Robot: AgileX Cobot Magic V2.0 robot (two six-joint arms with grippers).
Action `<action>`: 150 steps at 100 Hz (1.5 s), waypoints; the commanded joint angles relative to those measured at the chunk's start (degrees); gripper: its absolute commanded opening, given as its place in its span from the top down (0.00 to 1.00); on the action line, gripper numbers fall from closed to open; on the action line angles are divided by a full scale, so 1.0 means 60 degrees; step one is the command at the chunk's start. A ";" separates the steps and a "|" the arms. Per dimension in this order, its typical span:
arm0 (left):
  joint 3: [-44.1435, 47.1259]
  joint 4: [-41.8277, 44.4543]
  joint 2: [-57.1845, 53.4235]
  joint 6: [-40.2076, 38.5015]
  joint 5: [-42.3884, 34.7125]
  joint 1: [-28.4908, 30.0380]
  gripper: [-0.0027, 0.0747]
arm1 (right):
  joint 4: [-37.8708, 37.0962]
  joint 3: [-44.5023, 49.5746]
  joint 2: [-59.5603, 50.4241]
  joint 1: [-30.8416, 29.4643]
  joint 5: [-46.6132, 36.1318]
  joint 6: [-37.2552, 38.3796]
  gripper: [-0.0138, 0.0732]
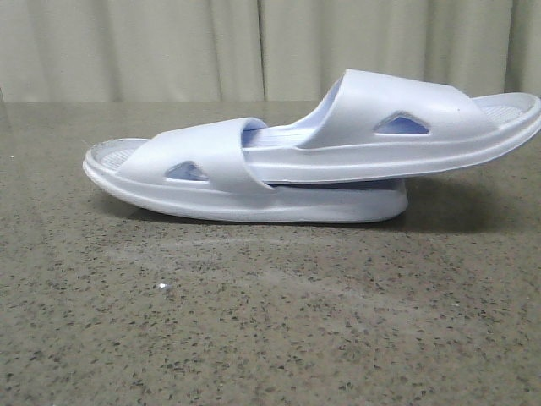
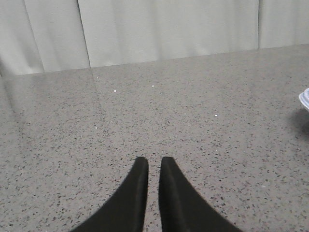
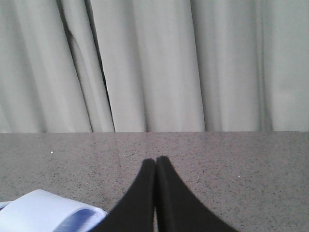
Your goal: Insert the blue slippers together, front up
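Observation:
Two pale blue-white slippers lie nested on the table in the front view. The lower slipper lies flat with its open end to the left. The upper slipper is tucked under the lower one's strap and juts out to the right, raised off the table. My left gripper is empty, its fingers nearly together with a narrow slit, over bare table; a slipper edge shows at the frame's side. My right gripper is shut and empty, beside a slipper strap. Neither gripper shows in the front view.
The speckled grey stone table stretches under the slippers. A pale pleated curtain hangs behind its far edge and also shows in the right wrist view.

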 commanded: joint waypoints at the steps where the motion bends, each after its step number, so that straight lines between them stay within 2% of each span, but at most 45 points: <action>1: 0.0082 -0.0025 -0.0273 -0.0110 -0.0761 0.0017 0.94 | -0.0493 -0.0248 0.0079 -0.0015 0.0138 -0.0151 0.96; 64: 0.0082 -0.0025 -0.0273 -0.0110 -0.0761 0.0017 0.94 | -0.0493 -0.0248 0.0079 -0.0015 0.0202 -0.0151 0.96; 88: 0.0082 -0.0025 -0.0273 -0.0110 -0.0761 0.0017 0.94 | -0.0651 -0.0227 0.0188 -0.0015 0.3438 0.0104 0.96; 92: 0.0082 -0.0025 -0.0273 -0.0110 -0.0761 0.0017 0.94 | -0.1210 -0.0163 0.0361 -0.0015 0.3816 0.0218 0.96; 97: 0.0082 -0.0025 -0.0273 -0.0110 -0.0761 0.0017 0.94 | -0.2328 -0.0061 0.0579 -0.0015 0.3984 0.1046 0.96; 107: 0.0082 -0.0025 -0.0273 -0.0110 -0.0761 0.0017 0.94 | -0.4634 0.0106 0.0996 -0.0037 0.3274 0.4224 0.96; 114: 0.0082 -0.0025 -0.0273 -0.0110 -0.0761 0.0017 0.94 | -0.5883 0.0219 0.1253 -0.0157 0.2886 0.5634 0.96; 131: 0.0082 -0.0025 -0.0273 -0.0110 -0.0761 0.0017 0.94 | -0.8492 0.0258 0.1482 -0.0763 0.3005 0.7354 0.96; 150: 0.0082 -0.0025 -0.0273 -0.0110 -0.0761 0.0017 0.94 | -1.0648 0.0258 0.1221 -0.2241 0.3962 0.9452 0.96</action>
